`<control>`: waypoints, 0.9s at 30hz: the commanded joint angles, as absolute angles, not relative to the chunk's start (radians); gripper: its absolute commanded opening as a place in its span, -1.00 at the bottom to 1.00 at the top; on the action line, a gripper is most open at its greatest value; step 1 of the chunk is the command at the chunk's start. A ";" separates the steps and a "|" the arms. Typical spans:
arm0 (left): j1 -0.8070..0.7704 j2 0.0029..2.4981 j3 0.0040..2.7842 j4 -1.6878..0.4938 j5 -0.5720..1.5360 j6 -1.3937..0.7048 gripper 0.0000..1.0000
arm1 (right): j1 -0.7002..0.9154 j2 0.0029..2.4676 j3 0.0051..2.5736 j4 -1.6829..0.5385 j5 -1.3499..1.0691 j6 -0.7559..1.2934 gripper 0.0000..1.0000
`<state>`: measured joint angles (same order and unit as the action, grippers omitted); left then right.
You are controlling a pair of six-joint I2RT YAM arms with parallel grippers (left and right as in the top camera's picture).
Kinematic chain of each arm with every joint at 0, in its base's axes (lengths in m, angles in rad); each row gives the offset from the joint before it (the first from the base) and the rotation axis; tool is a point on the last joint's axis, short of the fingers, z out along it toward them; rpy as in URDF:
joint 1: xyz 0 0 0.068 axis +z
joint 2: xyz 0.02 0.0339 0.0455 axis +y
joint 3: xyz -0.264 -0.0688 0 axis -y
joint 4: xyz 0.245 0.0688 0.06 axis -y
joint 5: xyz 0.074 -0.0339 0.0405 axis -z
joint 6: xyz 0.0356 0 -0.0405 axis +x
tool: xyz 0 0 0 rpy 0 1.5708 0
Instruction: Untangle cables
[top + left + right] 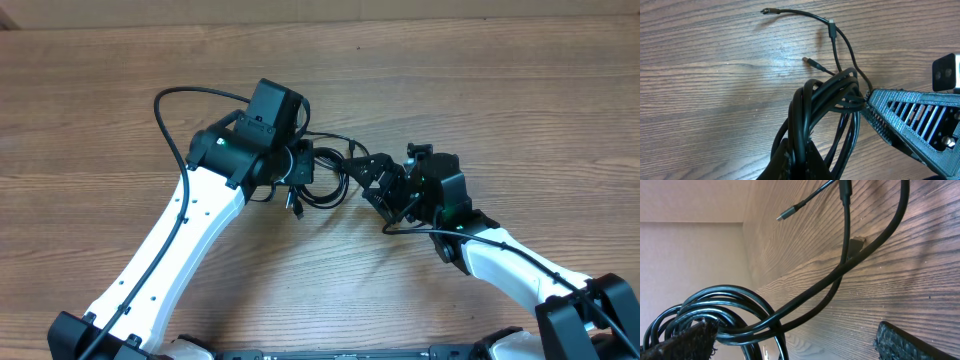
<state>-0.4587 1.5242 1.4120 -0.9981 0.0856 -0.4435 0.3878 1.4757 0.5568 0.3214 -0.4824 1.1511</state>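
The thin black flexible cables (799, 120) form a looped, knotted bundle in the air above the brown wood-grain table (120, 100), right at the black two-finger left gripper (298, 172) on its white arm. That gripper's jaws are pressed together on the bundle. In the left wrist view the strands run down into its dark fingers at the bottom edge of the frame.

Beyond the left gripper, two loose strands leave the bundle and hang above the wood. One ends in a small slim plug (765, 11), the other in a broader metal plug (811, 61), and the two tips hang apart from each other.

The black right gripper (372, 180) stands just to the right of the left gripper and faces it, with the bundle between the two. Its jaws are spread wide and pinch nothing. The right wrist view shows one ribbed finger (685, 337) against the coil and the other (912, 340) well apart from it, with single strands crossing the gap. Seen from the left gripper's own camera, the tip of a ribbed right finger (900, 112) reaches the outer loops of the bundle.
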 commanded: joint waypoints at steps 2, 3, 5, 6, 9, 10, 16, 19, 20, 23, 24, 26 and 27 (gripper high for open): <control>-0.459 1.500 1.431 -0.991 0.102 -0.458 -0.92 | 0.392 1.481 0.564 0.323 -0.471 1.143 1.00; -0.459 1.500 1.431 -0.991 0.102 -0.458 -0.91 | 0.392 1.481 0.564 0.323 -0.472 1.143 1.00; -0.459 1.500 1.431 -0.992 0.102 -0.458 -0.92 | 0.392 1.481 0.564 0.323 -0.472 1.143 1.00; -0.459 1.500 1.431 -0.992 0.102 -0.458 -0.91 | 0.392 1.481 0.564 0.319 -0.472 1.143 1.00; -0.459 1.500 1.431 -0.992 0.102 -0.458 -0.92 | 0.392 1.481 0.564 0.320 -0.471 1.143 1.00; -0.459 1.500 1.431 -0.993 0.102 -0.458 -0.92 | 0.392 1.481 0.564 0.320 -0.471 1.143 1.00; -0.459 1.500 1.431 -0.994 0.103 -0.458 -0.91 | 0.392 1.481 0.564 0.320 -0.471 1.143 1.00; -0.459 1.500 1.431 -0.994 0.103 -0.458 -0.91 | 0.392 1.481 0.564 0.320 -0.471 1.143 1.00; -0.459 1.500 1.431 -0.994 0.103 -0.458 -0.92 | 0.392 1.481 0.564 0.320 -0.471 1.143 1.00; -0.459 1.500 1.431 -0.993 0.105 -0.458 -0.92 | 0.392 1.481 0.564 0.320 -0.471 1.143 1.00; -0.459 1.500 1.431 -0.993 0.105 -0.458 -0.92 | 0.392 1.481 0.564 0.320 -0.471 1.143 1.00; -0.459 1.500 1.431 -0.993 0.105 -0.458 -0.91 | 0.392 1.481 0.564 0.324 -0.465 1.143 1.00; -0.459 1.500 1.431 -0.994 0.105 -0.458 -0.91 | 0.392 1.481 0.564 0.337 -0.443 1.143 1.00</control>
<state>-0.4587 1.5242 1.4120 -0.9985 0.0864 -0.4465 0.3878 1.4757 0.5568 0.3214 -0.4797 1.1515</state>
